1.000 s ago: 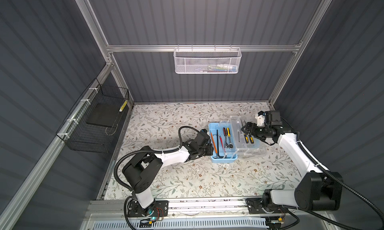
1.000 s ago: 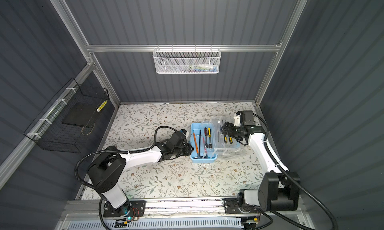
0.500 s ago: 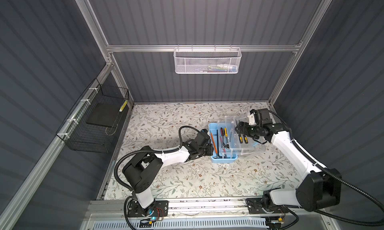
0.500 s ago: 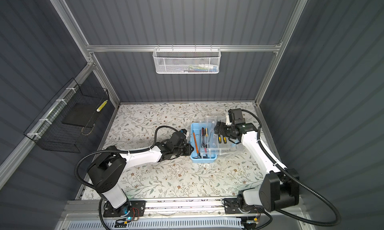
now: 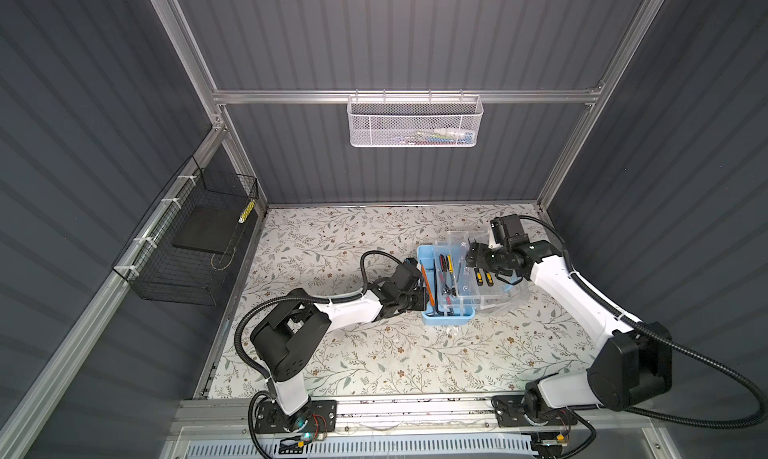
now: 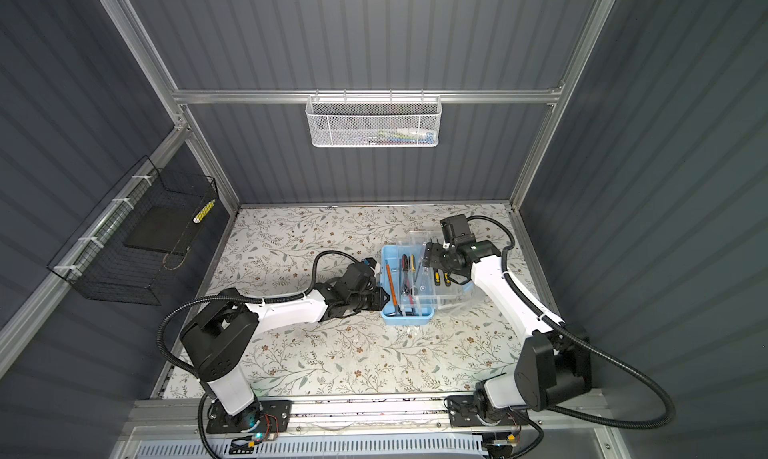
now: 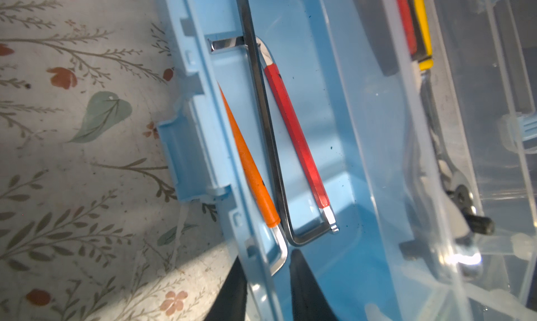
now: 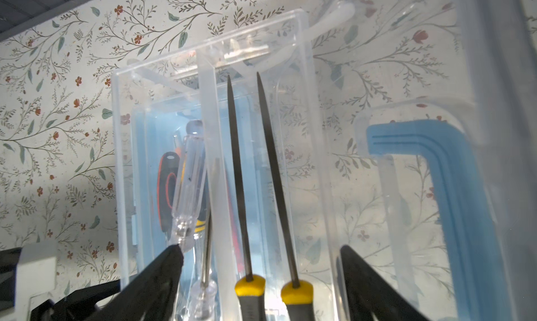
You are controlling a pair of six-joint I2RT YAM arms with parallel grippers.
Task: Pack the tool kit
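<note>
Tray shift is the change: a second ago the clear tray [image 5: 466, 284] hung off the 3 o'clock side of the blue box [image 5: 446, 320]. It now sits over the box's 3 o'clock half, and the right arm has swung toward 9 o'clock with it.

The right gripper [image 8: 260, 251] has its jaws wide apart across the tray's near end. It reads as a grip on the tray, since the tray came along with it. The tray carries two yellow-collared tools [image 8: 250, 284] and a clear-handled screwdriver [image 8: 189, 188].

The box has not moved and lies just 3 o'clock of the tabletop's middle. The orange hex key [image 7: 250, 165], black hex key [image 7: 267, 130] and red hex key [image 7: 293, 130] lie in its 9 o'clock compartment.

The left gripper [image 7: 265, 258] is at the same spot on the box's 9 o'clock wall, with one finger outside and one inside, narrowly apart. I cannot tell if it pinches the wall.

The clear lid [image 5: 509, 301] with the blue handle [image 8: 453, 218] lies open on the tabletop at the box's 4 o'clock.

My read is that the tray insert is nearly done but not seated, because the tray looks to overhang the 3 o'clock rim. Likely what is left is to lower the tray, let go, and close the lid.
</note>
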